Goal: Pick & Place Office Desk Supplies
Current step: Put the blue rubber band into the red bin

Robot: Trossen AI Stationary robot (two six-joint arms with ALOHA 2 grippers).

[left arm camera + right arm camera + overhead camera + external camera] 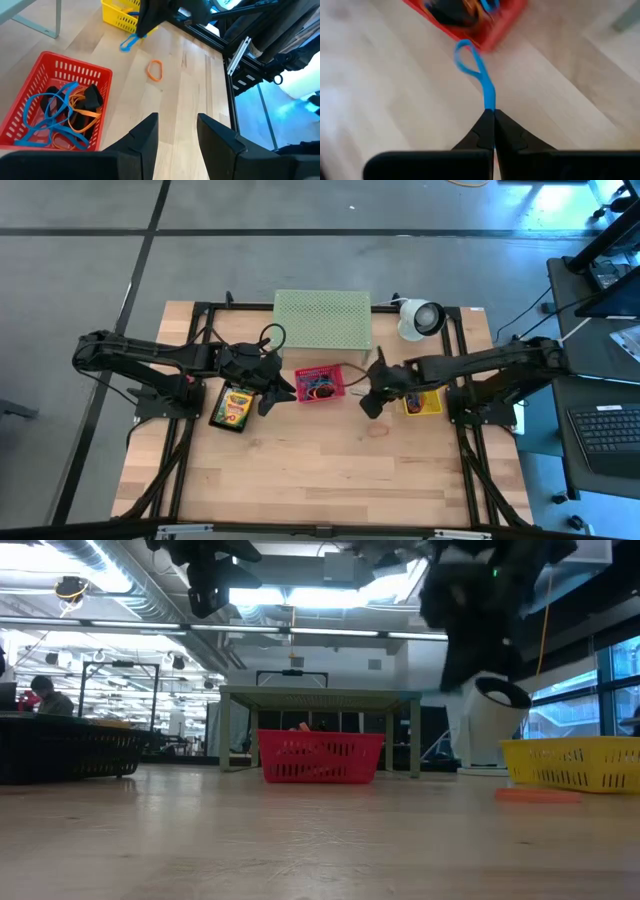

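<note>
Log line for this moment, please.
right gripper: shut on thin blue rubber-band loop, above table | left gripper: open, empty | red mesh plastic basket: holds bands

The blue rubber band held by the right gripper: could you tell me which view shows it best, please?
The right wrist view: the blue rubber band hangs from the shut right gripper. The left wrist view shows it small; high and low views don't show it clearly.

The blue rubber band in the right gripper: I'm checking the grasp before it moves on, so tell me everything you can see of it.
The blue rubber band is a thin, flexible-looking blue loop, pulled long and narrow. One end is pinched between the shut fingers of the right gripper; the free end opens into a small loop pointing toward the red basket. In the left wrist view it hangs clear of the table, touching only the gripper.
</note>
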